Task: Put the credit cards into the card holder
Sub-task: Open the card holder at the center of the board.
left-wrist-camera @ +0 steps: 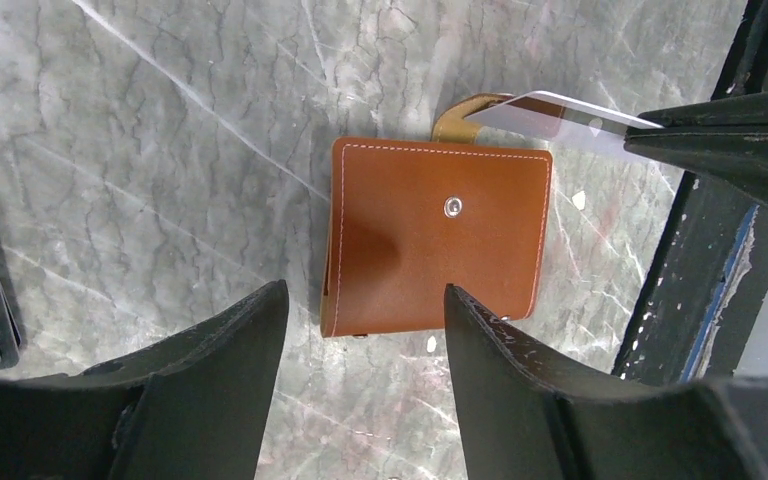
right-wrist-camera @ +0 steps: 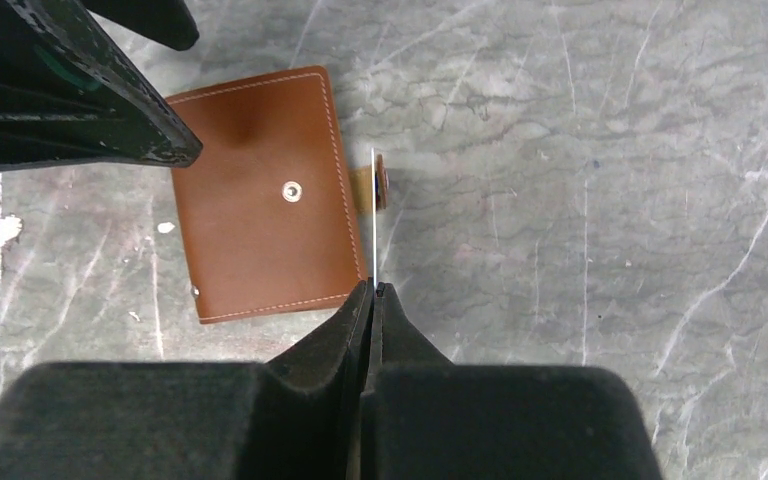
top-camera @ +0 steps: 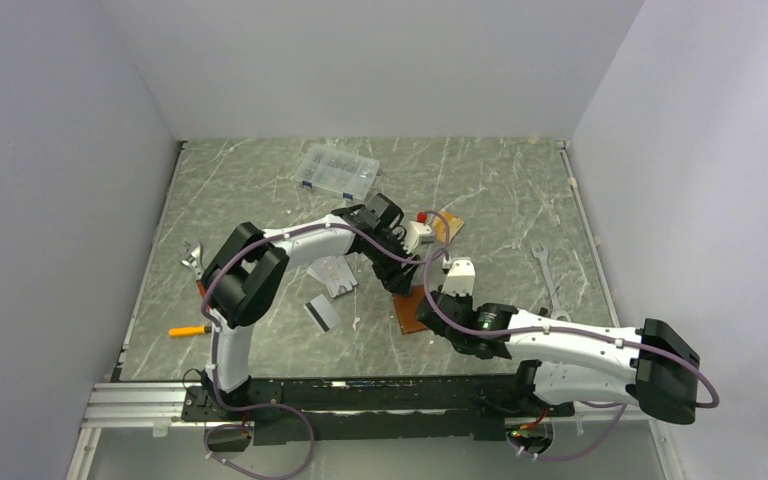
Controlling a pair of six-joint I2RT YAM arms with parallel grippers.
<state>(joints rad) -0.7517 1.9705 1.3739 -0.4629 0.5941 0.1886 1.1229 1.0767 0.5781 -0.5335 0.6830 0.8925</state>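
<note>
Starting just left of centre in the top view, a loose grey credit card [top-camera: 322, 313] with a dark stripe lies flat on the marble-patterned tabletop [left-wrist-camera: 160, 150], well to the left of the card holder [left-wrist-camera: 435, 235]. The left gripper [left-wrist-camera: 365, 295] hangs directly above the card holder. Its jaws stand apart and grip nothing, with one finger over each side of the holder's near edge.

The card holder itself lies flat and closed, cover side up. The snap stud [left-wrist-camera: 452, 207] on the cover is bare, and the strap [right-wrist-camera: 380, 185] sticks out past the holder's far edge, so it looks unfastened.

At the right of the card holder, the right gripper [right-wrist-camera: 372, 290] has its jaws pressed together on a silver-grey card [left-wrist-camera: 550, 115]. It holds the card on edge, just above the strap side of the holder.

This appears to be the insertion step for the card in the right gripper, but no sleeve is exposed. The next move probably calls for the left gripper to catch the cover's free edge and fold it open. It would then need to pin the holder down while the right gripper tips its card flat and lines it up with a sleeve mouth.
</note>
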